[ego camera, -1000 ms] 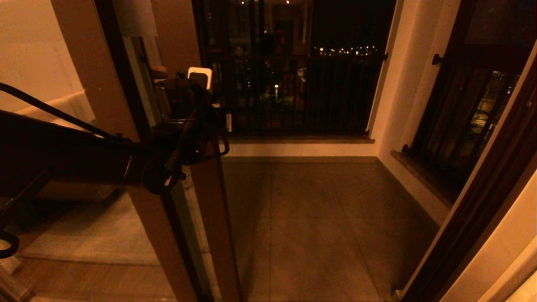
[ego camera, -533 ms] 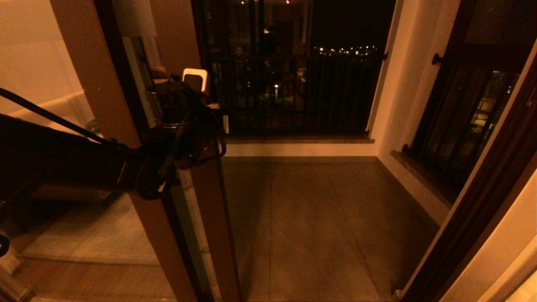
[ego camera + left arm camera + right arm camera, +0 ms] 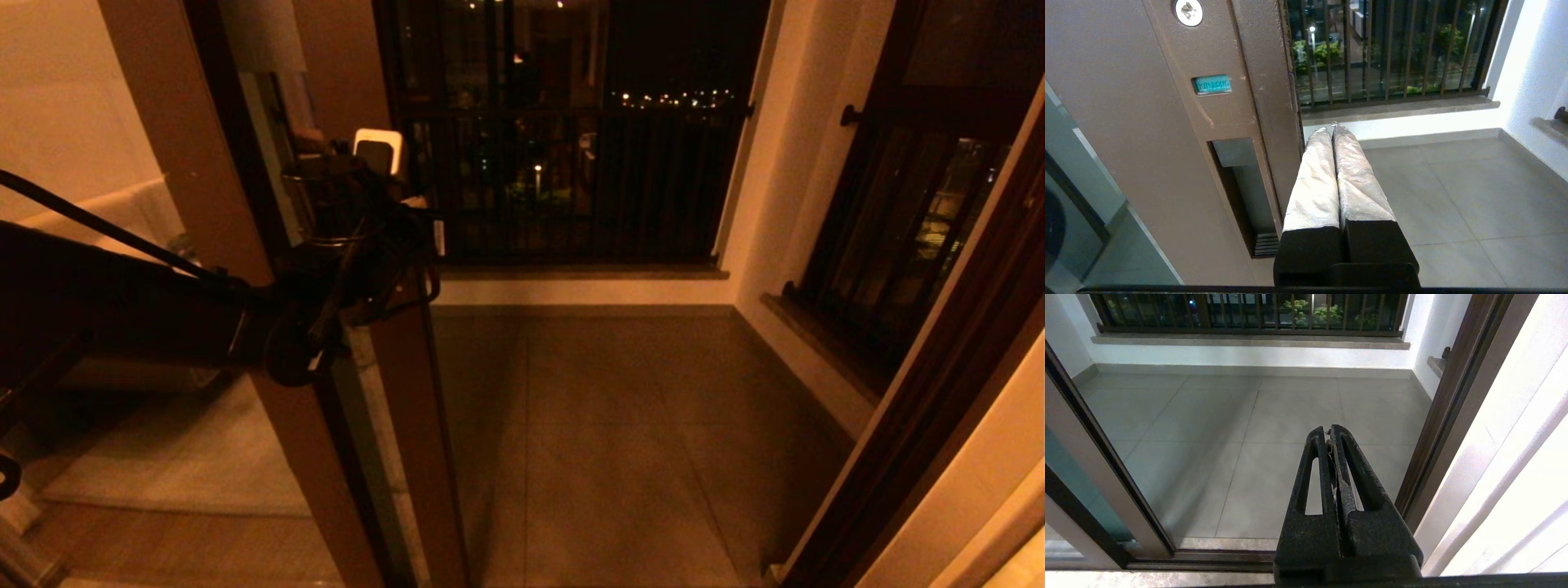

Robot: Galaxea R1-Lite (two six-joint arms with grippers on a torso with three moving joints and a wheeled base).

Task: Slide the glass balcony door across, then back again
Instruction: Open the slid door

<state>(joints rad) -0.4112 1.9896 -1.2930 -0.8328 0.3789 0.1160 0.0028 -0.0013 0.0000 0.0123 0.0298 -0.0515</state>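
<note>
The glass balcony door (image 3: 404,392) stands left of centre, its brown stile (image 3: 1167,122) carrying a narrow dark recessed handle slot (image 3: 1239,188). My left gripper (image 3: 378,155) reaches in from the left at handle height. In the left wrist view that gripper (image 3: 1331,130) is shut, empty, its silver-wrapped fingers (image 3: 1314,183) lying along the stile's edge on the doorway side, beside the slot and outside it. My right gripper (image 3: 1329,430) is shut on nothing, low over the threshold, and does not show in the head view.
The doorway opens onto a tiled balcony floor (image 3: 620,425). A dark barred window (image 3: 571,163) stands at the far end, another (image 3: 898,229) on the right wall. The dark door frame (image 3: 922,425) borders the opening on the right. The floor track (image 3: 1208,561) runs below.
My left gripper has shifted slightly to the left along the stile. The door's foot stays where it was.
</note>
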